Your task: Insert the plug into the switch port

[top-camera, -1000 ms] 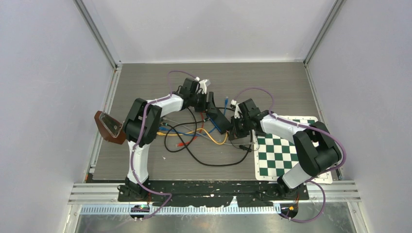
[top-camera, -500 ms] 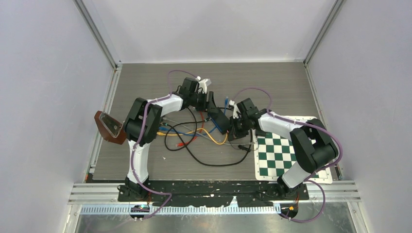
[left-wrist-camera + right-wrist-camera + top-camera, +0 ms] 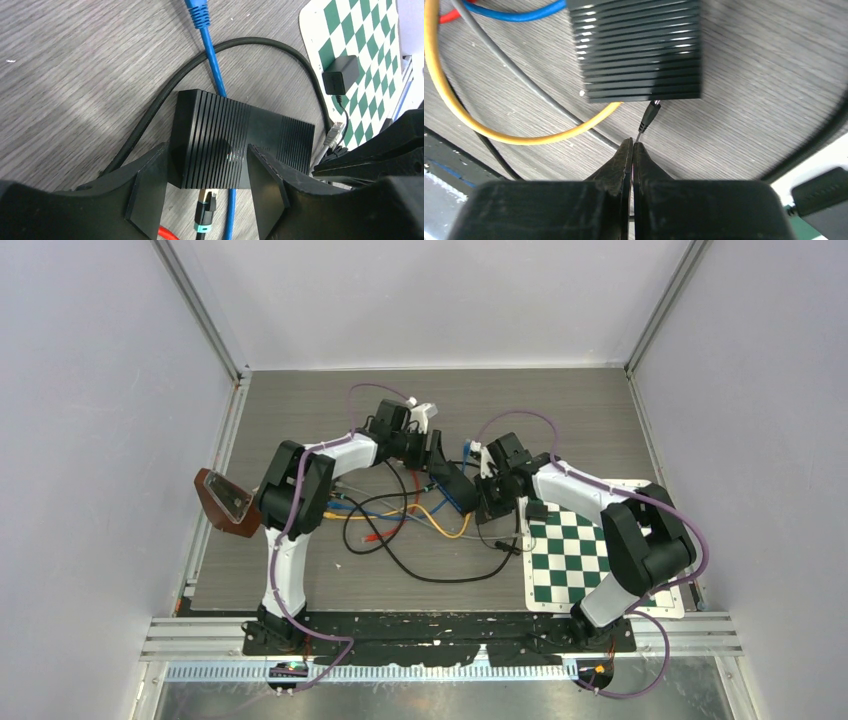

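Note:
The black ribbed switch lies on the wooden table between my left gripper's fingers, which press its sides. A black network plug with a teal boot sits in its near face. In the top view the left gripper holds the switch from the far side. My right gripper is shut on the thin wire of a small black plug. The plug's tip touches the lower edge of the switch; the port itself is hidden. In the top view the right gripper is at the switch's right end.
Yellow, blue, red and grey cables and a thick black cable tangle around the switch. A green checkered mat carries a black power adapter. A brown wedge sits at the table's left edge.
My right arm has shifted a little up and left, bringing its gripper closer to the switch and uncovering the adapter on the mat. The left arm and the switch have shifted slightly right.

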Controlling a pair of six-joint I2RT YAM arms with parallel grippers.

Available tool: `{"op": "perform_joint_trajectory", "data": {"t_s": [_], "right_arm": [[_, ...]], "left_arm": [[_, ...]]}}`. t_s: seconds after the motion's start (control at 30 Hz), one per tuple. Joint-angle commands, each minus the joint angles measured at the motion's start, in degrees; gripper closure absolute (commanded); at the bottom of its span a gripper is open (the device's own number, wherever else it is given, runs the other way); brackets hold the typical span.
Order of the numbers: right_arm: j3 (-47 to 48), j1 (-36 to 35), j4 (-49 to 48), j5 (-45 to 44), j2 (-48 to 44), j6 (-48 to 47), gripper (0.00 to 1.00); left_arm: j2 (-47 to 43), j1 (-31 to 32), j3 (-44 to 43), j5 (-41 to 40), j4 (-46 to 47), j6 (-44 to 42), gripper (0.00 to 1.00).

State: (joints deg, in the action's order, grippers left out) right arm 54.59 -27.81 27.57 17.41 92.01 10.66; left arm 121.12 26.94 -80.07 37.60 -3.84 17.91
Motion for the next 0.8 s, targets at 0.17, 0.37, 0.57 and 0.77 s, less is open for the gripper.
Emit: {"op": "perform_joint_trajectory", "data": {"t_s": [0.17, 0.37, 0.57, 0.77], "right_arm": [[6.48, 0.46, 11.84, -15.1, -3.17, -10.77, 0.95], [9.55, 1.64, 11.48, -13.33, -2.19, -4.28, 0.87], [-1.62, 1.2, -5.05, -4.59, -8.84, 5.41, 0.63], [-8.41, -0.69, -14.53, -2.22, -10.6, 5.13, 0.56]], "left_arm": [[-12.81, -3.82, 8.15, -7.71, 5.85, 9.66, 0.38], [-15.08, -3.91, 8.17, -11.61, 0.6, 9.03, 0.37], [-18.64, -4.63, 11.46, -14.24, 1.07, 9.3, 0.36], [-19.56, -5.31, 12.04, -14.56, -0.1, 8.6, 0.36]]}}
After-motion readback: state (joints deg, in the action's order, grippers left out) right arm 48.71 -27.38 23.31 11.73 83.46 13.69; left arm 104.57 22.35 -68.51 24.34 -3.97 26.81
